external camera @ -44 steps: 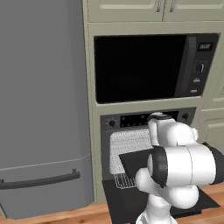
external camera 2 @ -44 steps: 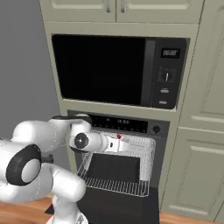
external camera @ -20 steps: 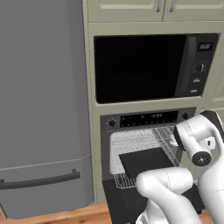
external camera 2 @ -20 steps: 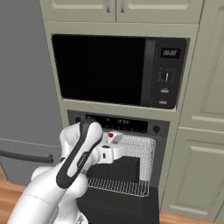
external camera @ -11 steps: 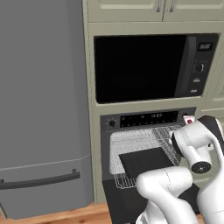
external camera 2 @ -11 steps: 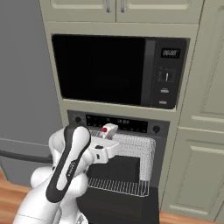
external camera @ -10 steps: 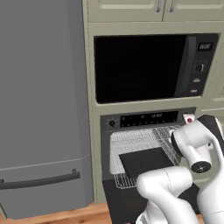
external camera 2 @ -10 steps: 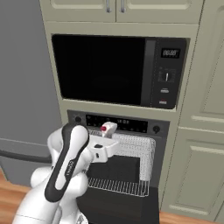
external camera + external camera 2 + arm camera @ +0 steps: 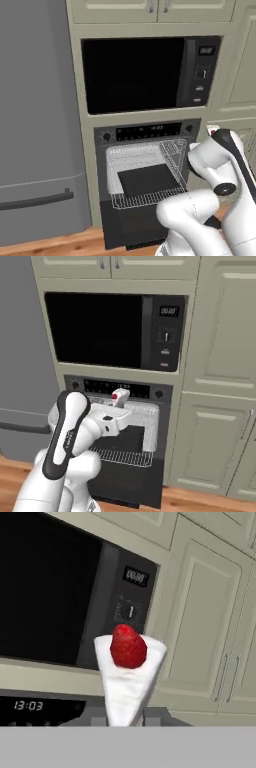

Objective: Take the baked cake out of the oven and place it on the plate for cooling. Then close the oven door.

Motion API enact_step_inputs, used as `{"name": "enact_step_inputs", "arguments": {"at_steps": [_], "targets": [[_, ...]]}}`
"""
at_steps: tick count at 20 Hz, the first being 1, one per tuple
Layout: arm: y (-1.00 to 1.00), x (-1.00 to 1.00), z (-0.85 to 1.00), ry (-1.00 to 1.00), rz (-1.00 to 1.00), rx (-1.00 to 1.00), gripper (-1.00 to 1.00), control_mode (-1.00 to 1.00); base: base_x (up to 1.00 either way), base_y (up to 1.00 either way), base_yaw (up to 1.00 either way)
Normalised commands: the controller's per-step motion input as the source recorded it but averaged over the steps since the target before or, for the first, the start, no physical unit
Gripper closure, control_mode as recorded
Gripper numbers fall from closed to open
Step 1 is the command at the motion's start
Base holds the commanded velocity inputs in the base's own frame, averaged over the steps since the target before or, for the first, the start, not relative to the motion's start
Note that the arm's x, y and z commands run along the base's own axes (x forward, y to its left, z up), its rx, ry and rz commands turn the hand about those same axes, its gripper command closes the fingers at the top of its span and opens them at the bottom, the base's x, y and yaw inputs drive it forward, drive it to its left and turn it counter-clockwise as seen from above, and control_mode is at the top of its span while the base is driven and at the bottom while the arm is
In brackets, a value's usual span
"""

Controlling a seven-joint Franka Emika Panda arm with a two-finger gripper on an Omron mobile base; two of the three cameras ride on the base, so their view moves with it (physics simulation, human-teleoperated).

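Hand view: the cake (image 9: 128, 677) is a white wedge topped with a red strawberry (image 9: 128, 646), standing with its long axis running up along the gripper's line, broad end with the berry farthest from the fingers and narrow end down between them. The gripper (image 9: 125, 716) has its jaws drawn narrow, one dark finger (image 9: 152, 716) showing on either side of the slice's lower end, so the slice sits pinched directly between the tips and rises straight out of them. Beyond the cake, ahead of the gripper, stands the black microwave (image 9: 65, 597) with its digital display and round knob, and to the right of it pale cabinet doors (image 9: 200, 632).

From the right base view the gripper (image 9: 120, 397) holds the slice (a small white block with a red spot) just in front of the oven (image 9: 122, 421), level with its control strip and above the pulled-out wire rack (image 9: 125, 456). The oven door (image 9: 127, 481) hangs open well below the gripper.

In the left base view the cake (image 9: 213, 130) peeks over the top of the arm, to the right of the oven's control strip, with a dark tray (image 9: 147, 179) lying on the rack lower down and to the left.
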Motion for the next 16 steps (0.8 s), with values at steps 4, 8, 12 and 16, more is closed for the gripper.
{"name": "enact_step_inputs", "arguments": {"at_steps": [4,8,12,16], "targets": [[0.00,0.00,0.00,0.00,0.00,0.00,1.00,1.00,-0.67,-0.97,-0.43],[0.00,0.00,0.00,0.00,0.00,0.00,1.00,1.00,-0.36,-0.37,-0.79],[0.00,0.00,0.00,0.00,0.00,0.00,1.00,1.00,-0.21,-0.17,-0.89],[0.00,0.00,0.00,0.00,0.00,0.00,1.00,1.00,-0.07,-0.28,-0.83]]}}
